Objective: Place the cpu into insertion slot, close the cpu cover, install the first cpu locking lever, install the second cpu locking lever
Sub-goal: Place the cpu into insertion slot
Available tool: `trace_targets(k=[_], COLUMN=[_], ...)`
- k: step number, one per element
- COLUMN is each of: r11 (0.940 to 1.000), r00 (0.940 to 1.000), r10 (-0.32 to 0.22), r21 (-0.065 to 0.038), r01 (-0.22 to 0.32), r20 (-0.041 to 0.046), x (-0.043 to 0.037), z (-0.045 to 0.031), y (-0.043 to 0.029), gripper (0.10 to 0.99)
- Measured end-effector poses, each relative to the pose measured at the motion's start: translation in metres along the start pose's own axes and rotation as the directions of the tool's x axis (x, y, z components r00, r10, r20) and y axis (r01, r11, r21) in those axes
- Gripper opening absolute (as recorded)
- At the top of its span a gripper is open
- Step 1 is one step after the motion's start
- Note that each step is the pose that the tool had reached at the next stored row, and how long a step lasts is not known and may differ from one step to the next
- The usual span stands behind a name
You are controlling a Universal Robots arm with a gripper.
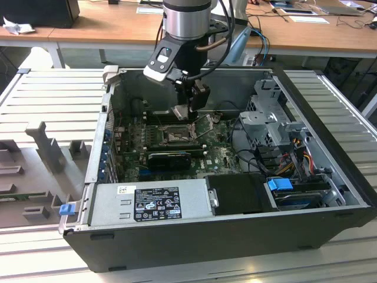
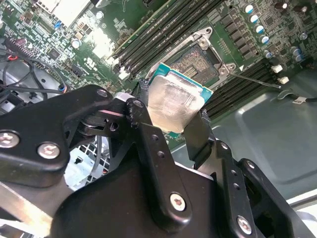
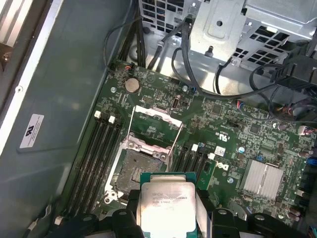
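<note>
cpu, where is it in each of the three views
Exterior view: the cpu held in the gripper above the insertion slot.
Second wrist view: the cpu clamped in the gripper, insertion slot beyond.
First wrist view: the cpu beside the insertion slot.
Shared landmark: the insertion slot.

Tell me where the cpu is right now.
In both wrist views the cpu is clamped in the gripper, held above the green board next to the open insertion slot, not in it.

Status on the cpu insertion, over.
Gripper shut on the cpu, hovering near the insertion slot. Slot empty, cpu cover swung open. Nothing blocking the slot.
</note>
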State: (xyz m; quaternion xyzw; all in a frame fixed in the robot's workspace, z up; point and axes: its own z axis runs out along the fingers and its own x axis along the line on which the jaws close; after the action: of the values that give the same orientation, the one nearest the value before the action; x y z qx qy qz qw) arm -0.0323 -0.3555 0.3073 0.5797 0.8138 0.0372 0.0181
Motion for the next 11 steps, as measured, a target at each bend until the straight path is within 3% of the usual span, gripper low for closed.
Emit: trace_targets(k=[11], r11=[0.9985], r00=[0.9985], r10=[0.054], r21=[-0.001], r01=[-0.054], r20=[0.0044], x=[-0.0001], z=[0.0062], y=[-0.0005], gripper=[0.529])
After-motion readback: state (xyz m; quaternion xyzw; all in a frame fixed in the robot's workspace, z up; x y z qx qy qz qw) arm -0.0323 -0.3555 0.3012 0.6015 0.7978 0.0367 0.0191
